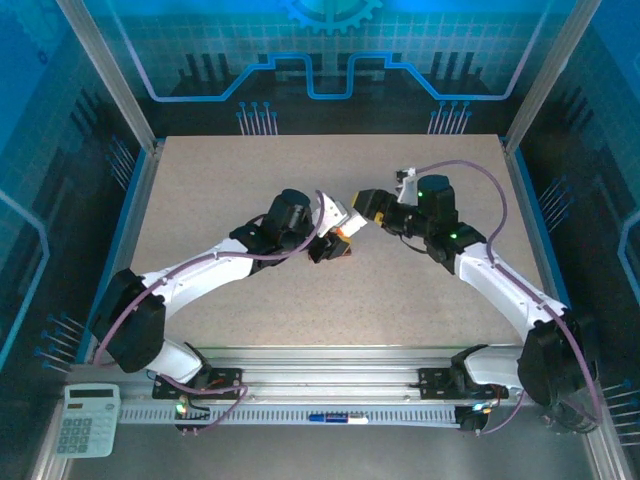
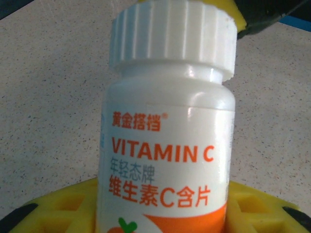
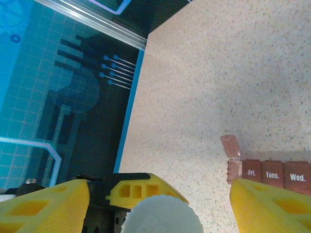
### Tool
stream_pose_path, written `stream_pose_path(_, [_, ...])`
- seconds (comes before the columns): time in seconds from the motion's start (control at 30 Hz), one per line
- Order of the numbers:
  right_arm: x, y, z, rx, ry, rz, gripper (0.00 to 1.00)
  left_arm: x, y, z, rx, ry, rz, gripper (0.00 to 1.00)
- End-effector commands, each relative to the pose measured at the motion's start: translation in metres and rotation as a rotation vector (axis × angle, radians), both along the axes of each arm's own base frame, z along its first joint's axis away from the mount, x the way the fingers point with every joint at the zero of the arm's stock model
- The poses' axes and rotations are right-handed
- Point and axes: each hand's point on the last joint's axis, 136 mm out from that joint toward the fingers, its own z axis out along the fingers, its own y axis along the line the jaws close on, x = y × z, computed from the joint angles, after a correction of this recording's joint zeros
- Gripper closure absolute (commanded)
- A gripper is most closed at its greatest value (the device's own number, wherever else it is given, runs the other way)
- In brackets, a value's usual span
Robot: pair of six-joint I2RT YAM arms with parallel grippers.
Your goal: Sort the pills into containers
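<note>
A vitamin C bottle (image 2: 165,145) is gripped in the left gripper's (image 1: 327,244) jaws over the middle of the tabletop (image 1: 250,310). The right gripper's (image 1: 372,206) jaws are spread open either side of its white cap (image 3: 160,217). The reddish-brown pill organizer (image 3: 272,174) is laid flat just beside, its end lid (image 3: 231,145) raised and its near edge hidden by a yellow finger (image 3: 272,208). A calculator (image 1: 88,420) is seen beyond the near left corner.

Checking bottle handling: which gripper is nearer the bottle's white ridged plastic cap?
Right. The right gripper, open, straddles the white ridged plastic cap; the left gripper clamps the white Vitamin C bottle lower, around its body.
</note>
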Motion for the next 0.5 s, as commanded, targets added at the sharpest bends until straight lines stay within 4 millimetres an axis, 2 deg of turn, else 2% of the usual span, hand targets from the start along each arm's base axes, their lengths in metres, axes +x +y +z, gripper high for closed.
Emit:
stream_pose_path(0.0, [0.002, 0.008, 0.002, -0.011, 0.009, -0.001, 0.25, 0.005, -0.005, 0.016, -0.003, -0.058, -0.004, 1.0])
stream_pose_path(0.1, [0.001, 0.012, 0.0, -0.005, 0.012, 0.011, 0.31, 0.005, -0.006, 0.016, -0.001, -0.059, -0.002, 1.0])
stream_pose_path(0.23, [-0.002, 0.014, -0.002, -0.003, 0.004, 0.028, 0.54, 0.006, -0.005, 0.017, -0.01, -0.063, 0.006, 1.0])
stream_pose_path(0.3, [-0.003, 0.014, -0.003, -0.004, -0.012, 0.037, 0.6, 0.006, -0.004, 0.018, -0.018, -0.063, 0.012, 1.0])
stream_pose_path(0.4, [-0.005, 0.015, 0.005, 0.005, -0.101, 0.08, 0.63, 0.005, -0.005, 0.021, -0.039, -0.056, 0.011, 1.0])
stream_pose_path(0.43, [-0.007, 0.014, -0.003, -0.012, -0.125, 0.103, 0.63, 0.003, -0.005, 0.024, -0.053, -0.05, 0.006, 1.0])
stream_pose_path(0.47, [-0.008, 0.013, -0.003, -0.02, -0.163, 0.125, 0.63, 0.002, -0.005, 0.027, -0.072, -0.042, 0.002, 1.0])
